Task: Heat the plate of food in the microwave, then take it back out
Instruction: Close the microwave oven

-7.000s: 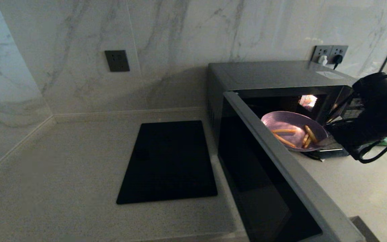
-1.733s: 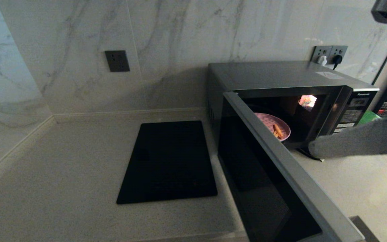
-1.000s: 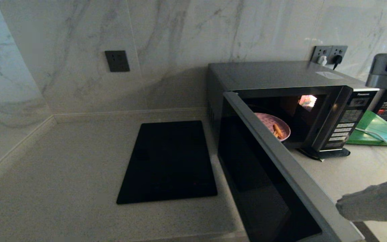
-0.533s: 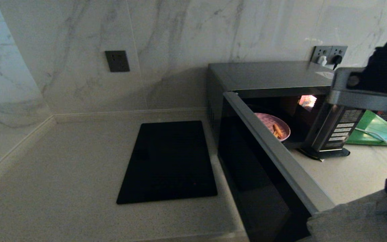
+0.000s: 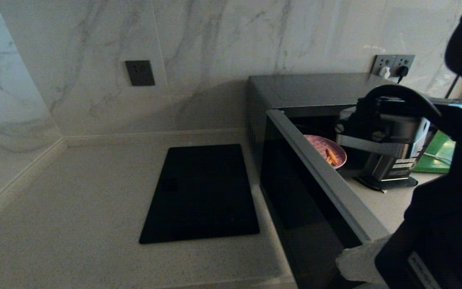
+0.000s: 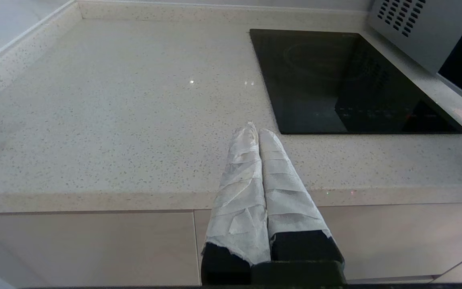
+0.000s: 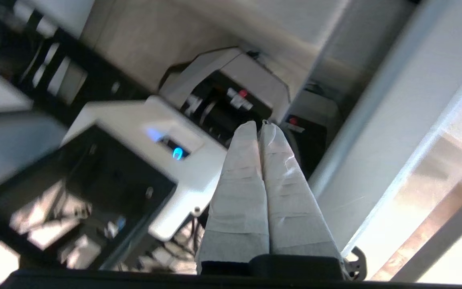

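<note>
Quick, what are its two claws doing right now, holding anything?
Left claw: closed, empty, parked over the countertop.
Right claw: closed, empty, by the open microwave door.

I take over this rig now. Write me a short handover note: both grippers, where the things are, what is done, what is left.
Left gripper: fingers shut, empty, parked above the counter near the cooktop.
Right gripper: fingers shut, empty, at the free end of the open door.
Plate of food: inside the microwave.
Done: plate loaded.
Left: shut door, heat, reopen, take plate out.
</note>
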{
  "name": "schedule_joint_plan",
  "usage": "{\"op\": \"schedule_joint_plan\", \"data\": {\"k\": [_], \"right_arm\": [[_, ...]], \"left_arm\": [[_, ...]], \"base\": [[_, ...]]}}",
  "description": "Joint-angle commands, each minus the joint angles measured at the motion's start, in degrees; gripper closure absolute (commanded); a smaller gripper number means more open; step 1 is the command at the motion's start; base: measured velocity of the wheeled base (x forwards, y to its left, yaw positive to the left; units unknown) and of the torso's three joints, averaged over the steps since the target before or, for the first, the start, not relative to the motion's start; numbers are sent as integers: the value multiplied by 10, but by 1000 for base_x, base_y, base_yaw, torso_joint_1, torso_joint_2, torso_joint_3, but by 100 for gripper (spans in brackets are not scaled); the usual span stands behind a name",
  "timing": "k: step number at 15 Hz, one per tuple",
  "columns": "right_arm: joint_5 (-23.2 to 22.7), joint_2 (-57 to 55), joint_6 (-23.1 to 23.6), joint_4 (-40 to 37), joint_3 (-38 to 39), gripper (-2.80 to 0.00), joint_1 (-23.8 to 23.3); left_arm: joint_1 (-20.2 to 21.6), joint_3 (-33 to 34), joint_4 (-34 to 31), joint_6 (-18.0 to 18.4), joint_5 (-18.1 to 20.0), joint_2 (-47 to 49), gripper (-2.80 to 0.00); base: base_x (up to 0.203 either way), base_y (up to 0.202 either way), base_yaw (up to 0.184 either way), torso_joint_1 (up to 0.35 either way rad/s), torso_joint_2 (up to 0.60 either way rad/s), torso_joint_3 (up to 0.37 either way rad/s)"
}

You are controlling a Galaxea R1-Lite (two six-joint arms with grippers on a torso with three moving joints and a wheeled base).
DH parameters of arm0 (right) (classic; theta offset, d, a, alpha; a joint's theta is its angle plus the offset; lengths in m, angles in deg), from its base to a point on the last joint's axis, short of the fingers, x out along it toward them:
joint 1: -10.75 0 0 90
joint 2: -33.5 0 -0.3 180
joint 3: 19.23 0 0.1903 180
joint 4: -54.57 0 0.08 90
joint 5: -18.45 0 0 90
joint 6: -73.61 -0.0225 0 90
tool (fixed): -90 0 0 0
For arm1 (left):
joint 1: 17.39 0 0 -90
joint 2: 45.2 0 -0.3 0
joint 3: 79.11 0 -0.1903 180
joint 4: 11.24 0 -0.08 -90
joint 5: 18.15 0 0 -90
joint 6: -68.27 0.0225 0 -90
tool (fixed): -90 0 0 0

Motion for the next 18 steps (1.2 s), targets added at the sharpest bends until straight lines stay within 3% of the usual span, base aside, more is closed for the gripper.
{"op": "schedule_joint_plan", "data": {"k": [1,5,11,18], "right_arm": [[22,-5,-12,-5,5,0,-6],[75,-4,-14,-5,19,0,-39],[84,-5,-46,-3,21,0,-72],[114,-6,-68,-16,27,0,-167]], "left_arm": [[0,0,0,0,0,1,0],[0,0,0,0,0,1,0],[0,0,0,0,0,1,0],[0,0,0,0,0,1,0]], "base": [[0,0,0,0,0,0],[0,0,0,0,0,0],[0,0,0,0,0,0],[0,0,0,0,0,0]]}}
